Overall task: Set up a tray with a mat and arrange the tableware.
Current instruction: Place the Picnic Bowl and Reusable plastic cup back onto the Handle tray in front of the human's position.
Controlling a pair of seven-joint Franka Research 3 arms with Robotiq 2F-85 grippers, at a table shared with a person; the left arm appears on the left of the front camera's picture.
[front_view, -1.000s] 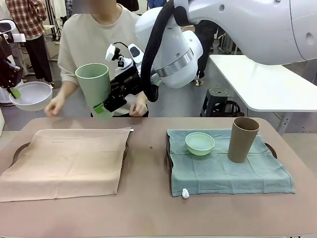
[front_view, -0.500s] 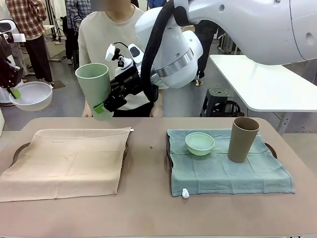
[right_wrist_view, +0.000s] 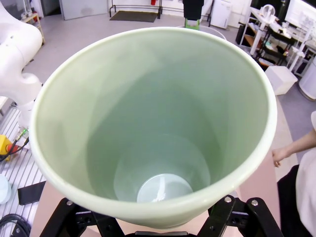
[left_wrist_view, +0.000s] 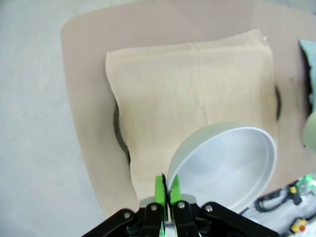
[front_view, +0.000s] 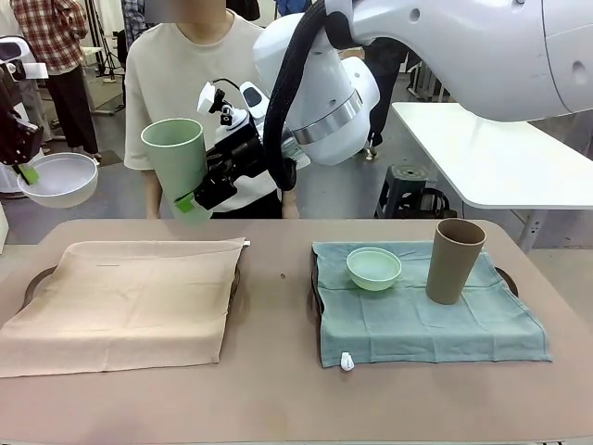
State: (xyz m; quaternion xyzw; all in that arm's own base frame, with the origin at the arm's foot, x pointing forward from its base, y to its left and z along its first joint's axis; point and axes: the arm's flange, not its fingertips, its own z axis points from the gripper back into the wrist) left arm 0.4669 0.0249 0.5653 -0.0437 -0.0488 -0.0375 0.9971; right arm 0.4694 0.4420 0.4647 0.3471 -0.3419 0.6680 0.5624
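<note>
The blue mat (front_view: 426, 320) already carries a mint bowl (front_view: 374, 268) and a brown tumbler (front_view: 453, 260), both empty, so the tan mat (front_view: 120, 301) looks next. The left gripper (left_wrist_view: 165, 190) pinches the white bowl's (front_view: 57, 179) rim, and the right gripper (front_view: 192, 202) clasps the empty green tumbler (front_view: 176, 162); both hang above the table (front_view: 278, 389) and need lowering upright onto that mat.

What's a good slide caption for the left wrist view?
Left gripper pinches the white bowl's rim, held above the beige mat.
</note>
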